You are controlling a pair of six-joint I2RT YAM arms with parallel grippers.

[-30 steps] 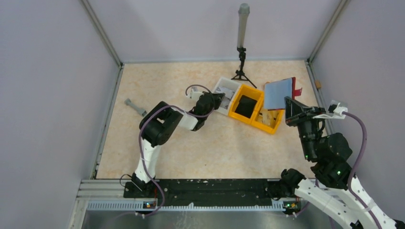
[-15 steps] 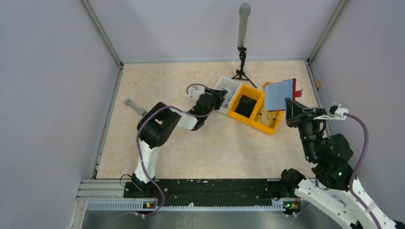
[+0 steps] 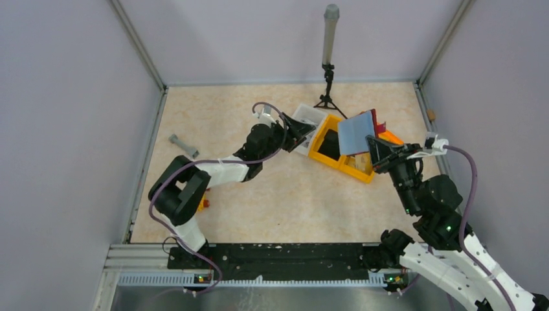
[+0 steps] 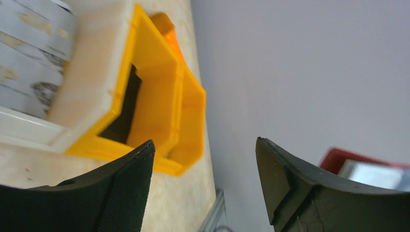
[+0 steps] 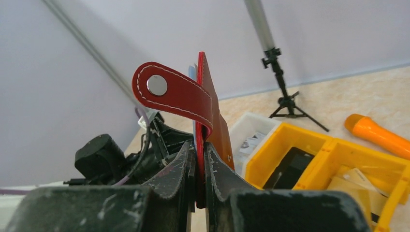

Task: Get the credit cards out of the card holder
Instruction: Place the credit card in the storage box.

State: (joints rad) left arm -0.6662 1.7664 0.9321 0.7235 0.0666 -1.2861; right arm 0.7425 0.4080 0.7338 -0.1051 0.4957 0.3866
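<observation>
At the left of the top view, our left gripper (image 3: pixel 296 132) hangs over the near corner of the white tray (image 3: pixel 311 115). Its own camera shows the jaws spread wide with nothing between them and touching nothing. To its right is the yellow divided bin (image 3: pixel 355 170). Above the bin's right half, clear of the table, is the card holder (image 3: pixel 378 121). Its pale blue-grey inside is turned toward the left arm and the overhead camera. So the target lies to the right of the left gripper, across the bin and raised. In the left wrist view it shows only at the far right edge, off the line the fingers point along. Further right, the right gripper (image 3: pixel 375 148) is clamped on the holder's lower edge. Its wrist view shows the red holder edge-on, standing upright from the closed fingers (image 5: pixel 183 162), with the snap tab (image 5: pixel 170 95) curling over to the left. We judge that the free left arm must swing right and line its open jaws up with the holder's top edge.
</observation>
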